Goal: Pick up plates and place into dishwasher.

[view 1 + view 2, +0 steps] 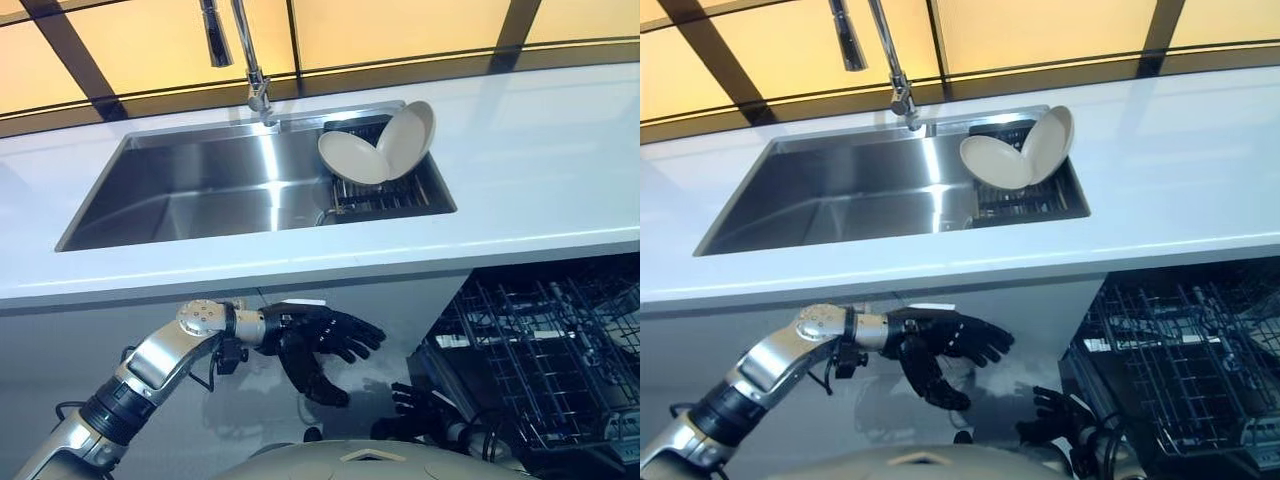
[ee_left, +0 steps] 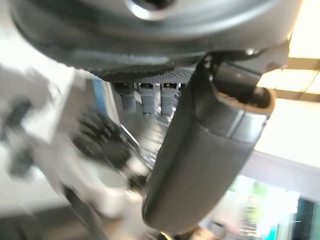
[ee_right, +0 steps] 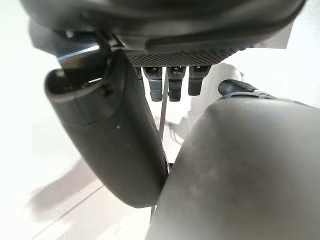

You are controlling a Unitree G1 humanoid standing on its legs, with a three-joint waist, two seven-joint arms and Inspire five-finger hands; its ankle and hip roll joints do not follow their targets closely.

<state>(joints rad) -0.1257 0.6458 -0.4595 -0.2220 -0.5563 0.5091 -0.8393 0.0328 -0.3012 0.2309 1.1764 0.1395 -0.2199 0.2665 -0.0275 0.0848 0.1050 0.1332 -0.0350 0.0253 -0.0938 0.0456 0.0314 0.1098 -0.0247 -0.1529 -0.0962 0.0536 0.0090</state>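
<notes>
Two cream plates lean together in the dark rack at the right end of the sink: a front plate [image 1: 352, 158] and one behind it [image 1: 407, 139]. The dishwasher's lower rack [image 1: 545, 350] is pulled out below the counter at the right, holding no plates. My left hand [image 1: 318, 340] hangs under the counter's front edge, fingers spread and straight, holding nothing. My right hand [image 1: 415, 402] is low beside the dishwasher rack, fingers relaxed and empty. In the left wrist view the thumb [image 2: 205, 150] stands straight; in the right wrist view the thumb [image 3: 107, 135] does too.
A steel sink [image 1: 200, 195] is set in the white counter [image 1: 540, 170], with a tall faucet [image 1: 255, 80] behind it. A grey cabinet front [image 1: 400, 300] runs below the counter, between my hands and the sink.
</notes>
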